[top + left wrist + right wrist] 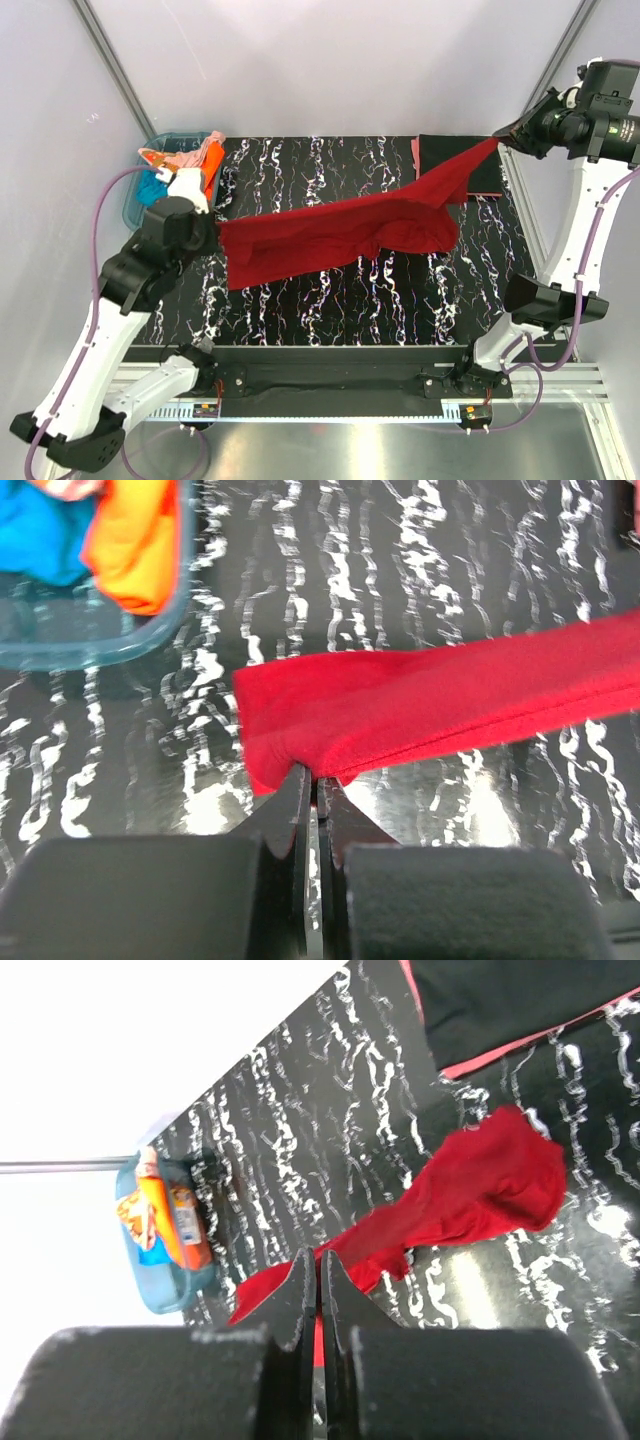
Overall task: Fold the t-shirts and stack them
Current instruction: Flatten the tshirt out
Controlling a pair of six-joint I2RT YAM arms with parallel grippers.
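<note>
Two grippers hold one garment, strung between them above the table (330, 310).

Upper left of the top view: a blue tub (133, 200) holds an orange t-shirt (212, 160) and a teal t-shirt (150, 188), both unfolded.

Just right of the tub, the left gripper (214, 236) is closed on the left end of the dark red t-shirt (340, 235). The left wrist view shows its fingertips pinching a bunched hem.

The shirt's long axis runs from centre left up to the upper right, sagging mid-span. Whether the sag touches the table cannot be told.

Upper right: the right gripper (503, 138) is clamped on the opposite corner, raised above a folded black t-shirt (440, 152) that lies on a salmon pink t-shirt (414, 160).

Judgement: the cloth extends rightward from the left fingers and leftward from the right. The right arm is nearer the stack. Laying the shirt flat calls for both ends to come down together, clear of the folded pair.
</note>
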